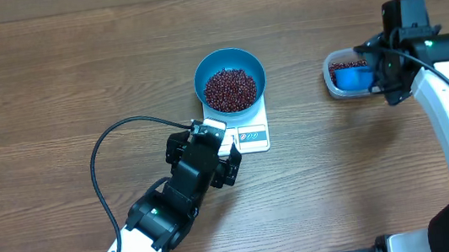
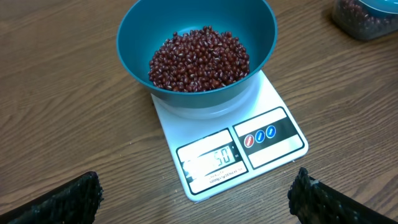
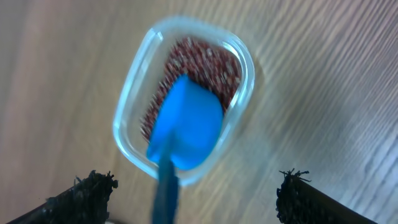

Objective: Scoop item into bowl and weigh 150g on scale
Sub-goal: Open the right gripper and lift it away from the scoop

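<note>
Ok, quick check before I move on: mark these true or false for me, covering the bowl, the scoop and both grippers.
1. The bowl sits on the scale. True.
2. The bowl is empty. False: it holds a heap of beans.
3. The scoop lies in the clear tub. True.
4. The right gripper is clamped on the scoop's handle. False: its jaws stand wide apart, with the handle loose between them.
5. The left gripper grips the bowl. False: it is open and empty, at the scale's display edge, apart from the bowl.
</note>
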